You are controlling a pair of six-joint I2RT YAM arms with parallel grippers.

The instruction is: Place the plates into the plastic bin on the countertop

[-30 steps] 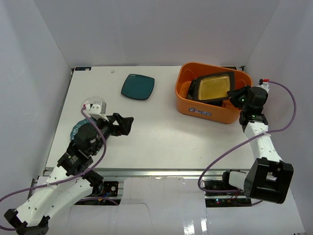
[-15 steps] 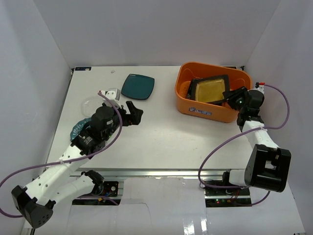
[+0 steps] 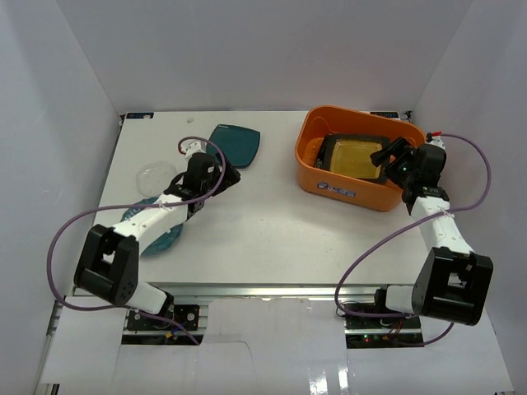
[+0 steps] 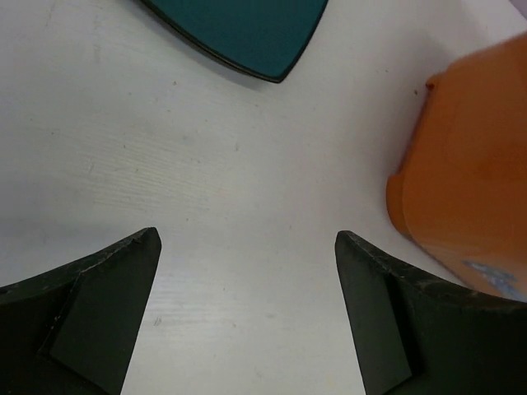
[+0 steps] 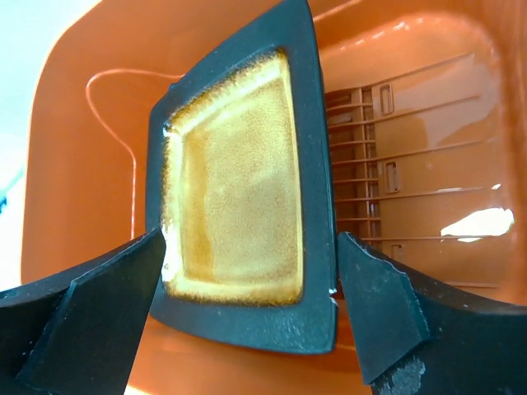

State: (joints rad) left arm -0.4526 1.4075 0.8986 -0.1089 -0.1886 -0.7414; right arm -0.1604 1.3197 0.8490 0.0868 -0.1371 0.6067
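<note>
Right gripper (image 3: 393, 159) hangs at the orange bin's (image 3: 346, 186) right rim, jaws spread wide and gripping nothing. The black-rimmed yellow plate (image 5: 235, 197) sits inside the bin, at the counter's (image 3: 263, 222) far right corner. Left gripper (image 4: 247, 243), wide open and empty too, hovers near the dark teal plate (image 4: 239, 29) by the far edge.

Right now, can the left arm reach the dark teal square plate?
Probably yes. The left arm has its fingers open just short of the dark teal square plate, with only bare countertop between; the orange bin sits off to one side.
</note>
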